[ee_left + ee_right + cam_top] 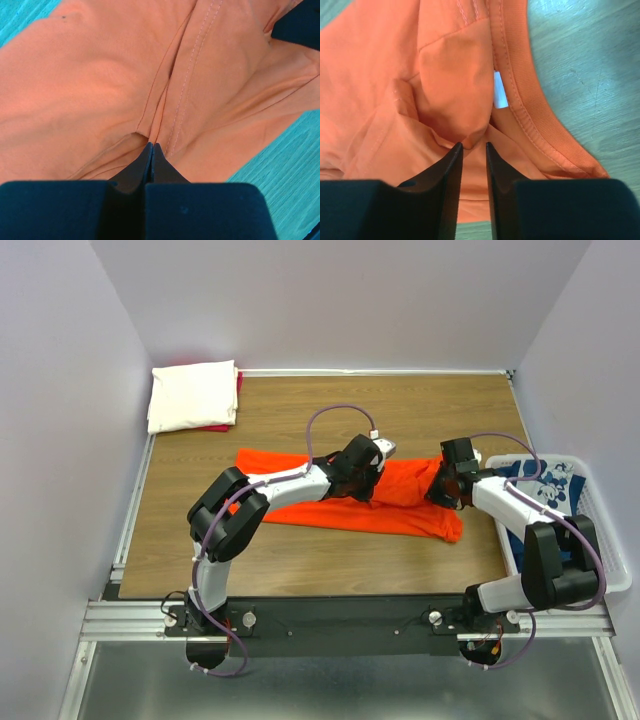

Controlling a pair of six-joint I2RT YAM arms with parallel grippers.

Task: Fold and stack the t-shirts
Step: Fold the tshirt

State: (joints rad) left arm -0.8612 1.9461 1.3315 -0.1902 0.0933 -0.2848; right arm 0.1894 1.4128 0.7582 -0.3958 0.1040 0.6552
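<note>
The orange t-shirt [400, 502] lies crumpled across the middle of the wooden table [300, 560], both arms covering parts of it. The left tool [151, 147] is pinched tight on a seam fold, while the right tool [472, 145], narrowly parted, is just over the cloth near the collar. A cream-white folded shirt [192, 395] hides most of a red-pink shirt [236, 385] beneath. The right arm partly blocks the white basket [600, 540] holding a navy printed shirt [545, 480].

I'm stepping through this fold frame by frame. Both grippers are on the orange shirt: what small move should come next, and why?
Probably close the right gripper on the cloth. The left gripper is shut on a pinched seam of the orange shirt, and the right gripper is just over the cloth by the collar, jaws slightly apart, so it has to close before the shirt is raised for folding.
</note>
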